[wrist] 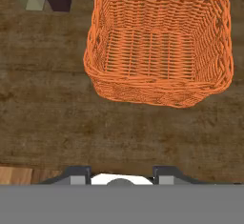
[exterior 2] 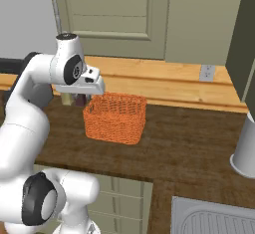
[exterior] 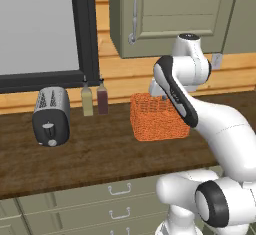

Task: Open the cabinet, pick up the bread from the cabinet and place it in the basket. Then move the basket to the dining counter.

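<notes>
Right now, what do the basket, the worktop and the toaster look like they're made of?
The basket looks like orange woven wicker: crossing strands show on walls and floor. The worktop looks like dark matte wood, with streaky grain. The toaster seems to be brushed grey metal with dark trim, though plastic is possible.

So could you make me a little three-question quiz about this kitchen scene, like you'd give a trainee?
1. True or false: the cabinet door is open.
2. What lies inside the basket? A) a loaf B) nothing C) a bottle
3. Fill in: left of the two bottles, on the worktop, stands a ____.

Key
1. False: the door is shut, its handle untouched.
2. B: the hand view looks down into it and shows only the bare woven bottom.
3. Toaster.
</notes>
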